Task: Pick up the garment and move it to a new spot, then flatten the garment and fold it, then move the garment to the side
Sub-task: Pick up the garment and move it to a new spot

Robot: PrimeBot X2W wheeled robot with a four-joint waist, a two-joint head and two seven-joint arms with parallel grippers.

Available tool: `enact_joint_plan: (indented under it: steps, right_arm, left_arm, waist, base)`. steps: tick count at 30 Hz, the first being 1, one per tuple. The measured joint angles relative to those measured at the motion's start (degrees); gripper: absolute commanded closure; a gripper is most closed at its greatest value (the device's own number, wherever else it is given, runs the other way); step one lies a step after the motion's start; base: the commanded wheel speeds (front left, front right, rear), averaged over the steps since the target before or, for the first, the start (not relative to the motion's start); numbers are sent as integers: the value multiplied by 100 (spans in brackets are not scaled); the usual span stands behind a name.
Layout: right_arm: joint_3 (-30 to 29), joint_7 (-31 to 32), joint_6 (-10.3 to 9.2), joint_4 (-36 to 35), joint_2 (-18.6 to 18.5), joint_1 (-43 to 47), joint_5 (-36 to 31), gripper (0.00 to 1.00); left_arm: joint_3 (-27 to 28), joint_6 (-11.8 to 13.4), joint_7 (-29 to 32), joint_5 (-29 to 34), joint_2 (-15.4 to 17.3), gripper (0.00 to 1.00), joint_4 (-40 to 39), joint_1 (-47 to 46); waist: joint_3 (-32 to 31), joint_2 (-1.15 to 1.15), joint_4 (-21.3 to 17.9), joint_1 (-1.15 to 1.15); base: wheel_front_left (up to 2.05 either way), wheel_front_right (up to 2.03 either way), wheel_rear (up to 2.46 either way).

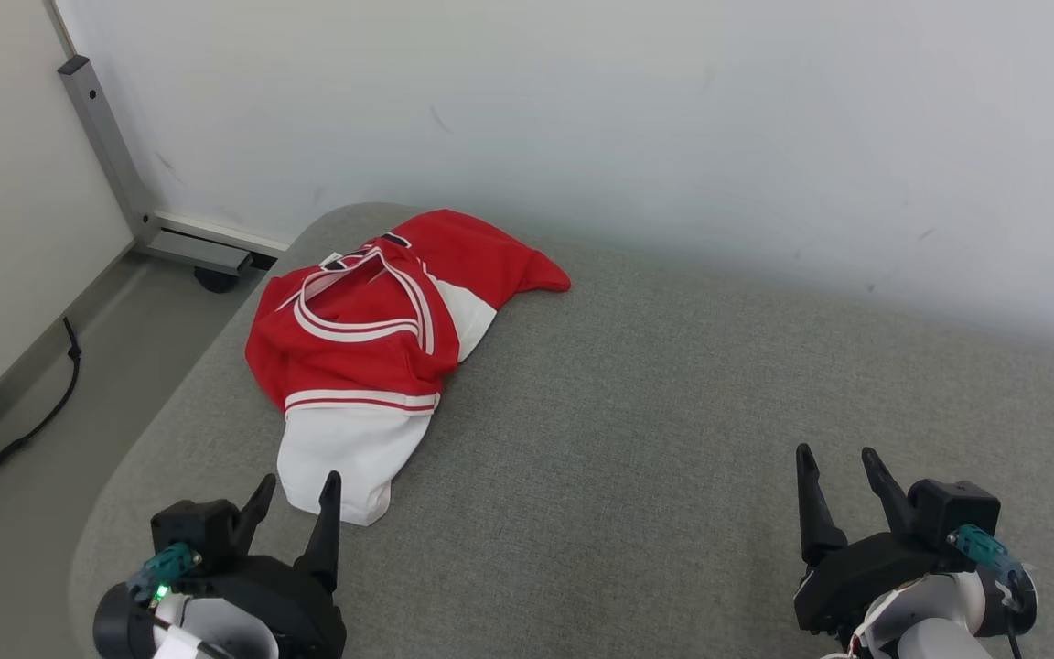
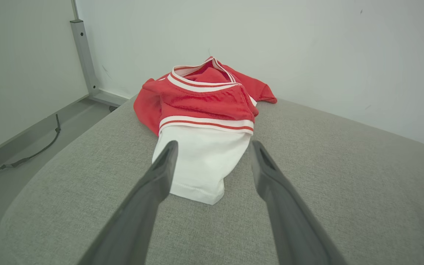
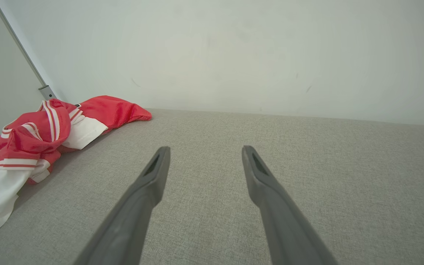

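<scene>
The red garment (image 1: 371,339), white-striped with a white end, lies crumpled; left hand (image 1: 300,478) and right hand (image 1: 835,450) gape empty.

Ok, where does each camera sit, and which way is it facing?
Head view: up on the head, looking down at the grey padded surface and the garment; left gripper and right gripper open at the bottom.
Left wrist view: on the left wrist, aimed at the garment's white end between its own fingers.
Right wrist view: on the right wrist, facing the surface and wall past its own fingers.
Shared: all three show the garment.
</scene>
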Motion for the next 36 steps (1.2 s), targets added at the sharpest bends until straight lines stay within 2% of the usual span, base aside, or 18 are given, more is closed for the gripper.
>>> enact_joint_plan:
  steps: [11,16,27,32,36]
  right_arm:
    - [119,222,0,-815,-34,41,-252,0]
    - [167,374,-1,-1144,-76,52,-344,0]
    - [192,775,-1,-1848,-244,-81,-594,0]
    - [177,882,-1,-1965,-238,-248,-592,0]
    - [92,957,-1,-1991,-242,-253,-590,0]
  left_arm:
    - [-82,-403,1084,-101,55,0,587,-1388]
    - [-44,-439,1722,-189,147,0,925,-1772]
    - [197,-223,3095,-438,223,0,1471,-2810]
    - [141,-52,3533,-259,335,0,1806,-3072]
    - [116,-42,3734,-168,204,0,1959,-3343]
  waist:
    - [316,0,-175,0]
    - [518,0,-330,0]
    - [1234,1,-877,1]
    - [1564,1,-1106,1]
    - [1771,1,-1242,2]
  base:
    - [0,0,0]
    - [0,0,0]
    - [0,0,0]
    - [0,0,0]
    - [0,0,0]
